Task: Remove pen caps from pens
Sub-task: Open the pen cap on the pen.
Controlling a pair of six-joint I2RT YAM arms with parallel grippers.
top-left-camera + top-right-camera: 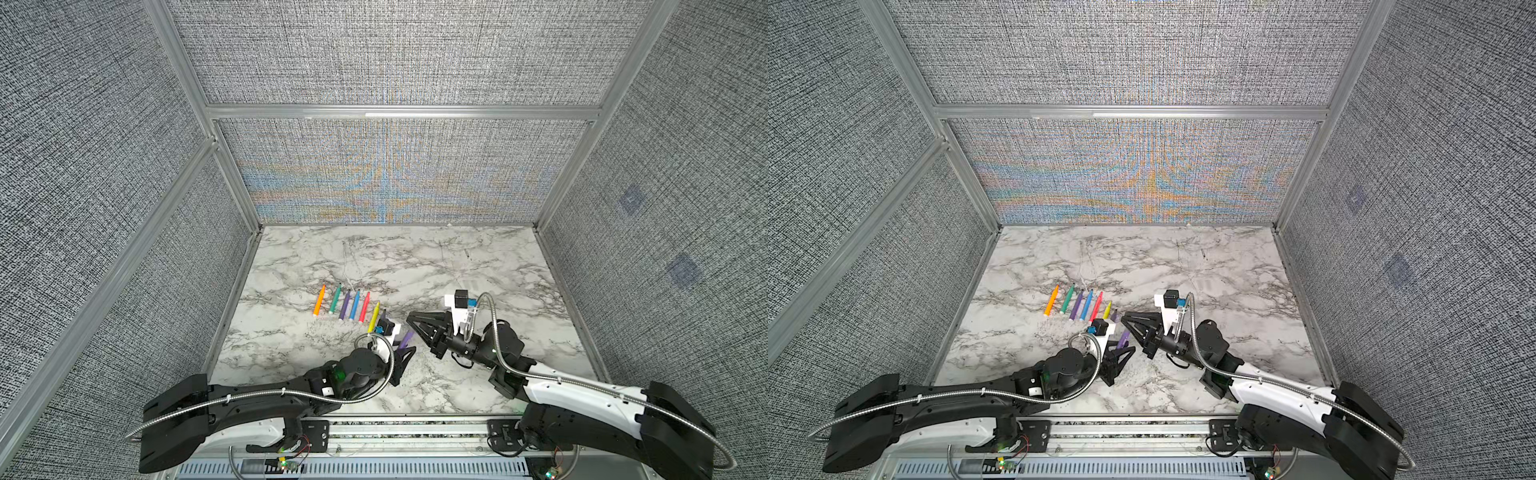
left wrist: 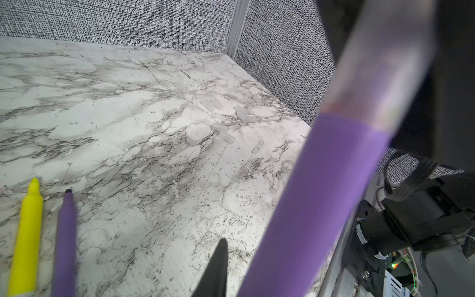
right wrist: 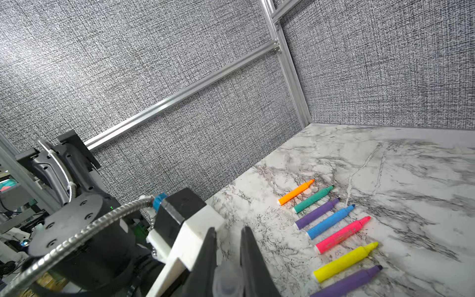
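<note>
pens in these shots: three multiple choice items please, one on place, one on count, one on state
1. The yellow pen lies: A) alone, apart B) between the red pen and a purple pen C) across others
2. Pens lying in the row: A) five B) seven C) nine
3. The held purple pen has its clear cap: A) still on B) dropped C) missing
B: red and purple flank it. B: seven lie side by side. A: it sleeves the tip, right gripper shut on it.
</note>
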